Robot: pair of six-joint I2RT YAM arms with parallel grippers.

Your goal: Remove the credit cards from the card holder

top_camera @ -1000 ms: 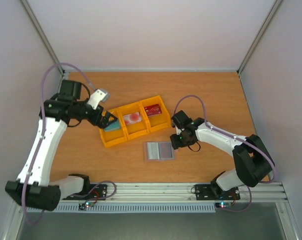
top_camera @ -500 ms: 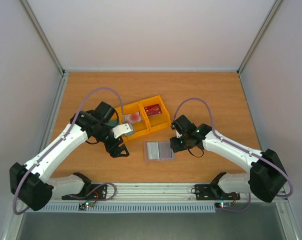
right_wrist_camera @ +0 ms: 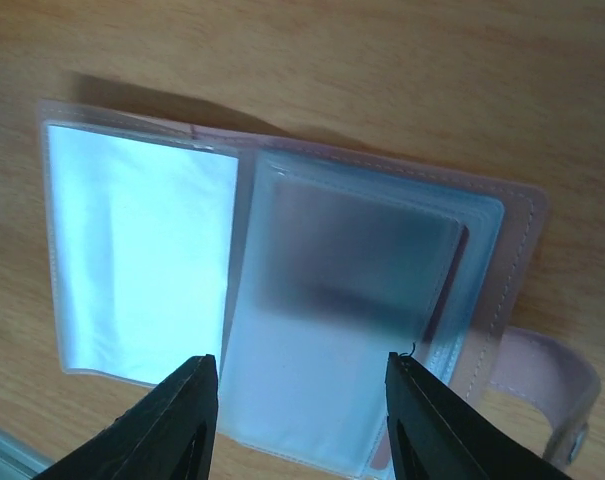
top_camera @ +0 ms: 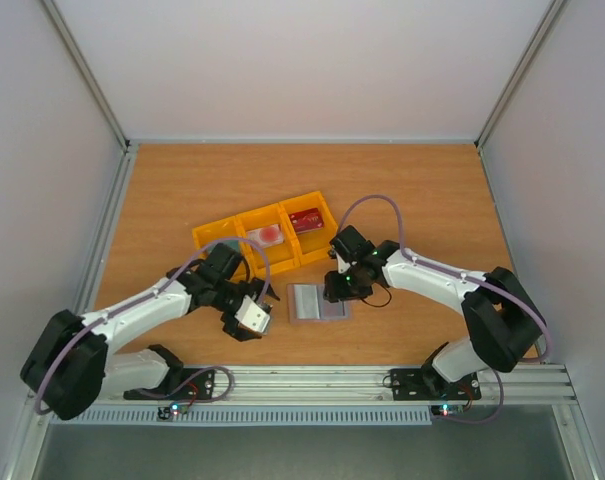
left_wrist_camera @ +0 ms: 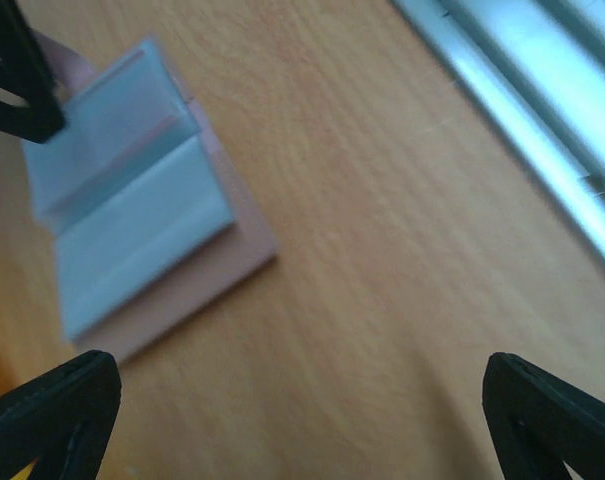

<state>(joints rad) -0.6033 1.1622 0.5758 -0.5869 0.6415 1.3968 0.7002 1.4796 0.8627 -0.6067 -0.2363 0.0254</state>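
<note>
Two grippers, both holding nothing: the left gripper (left_wrist_camera: 297,385) is wide open near the open card holder (left_wrist_camera: 132,230), the right gripper (right_wrist_camera: 300,375) (jaws apart) hangs just over it.

We noted that both arms had the same build. The left arm (top_camera: 142,303) and the right arm (top_camera: 432,277) each had long white shell links between black rounded joints, and a large black housing at the shoulder. A thin mauve cable (top_camera: 197,262) looped along the left arm, and a second mauve cable (top_camera: 367,200) looped along the right one. A small green light (top_camera: 349,278) glowed on the right wrist. A white-grey camera block (top_camera: 253,316) sat on the left wrist. The left gripper (left_wrist_camera: 302,430) had matte black, wedge-shaped fingers (left_wrist_camera: 52,420). The right gripper (right_wrist_camera: 300,420) had black fingers (right_wrist_camera: 167,425) with bevelled edges.
</note>
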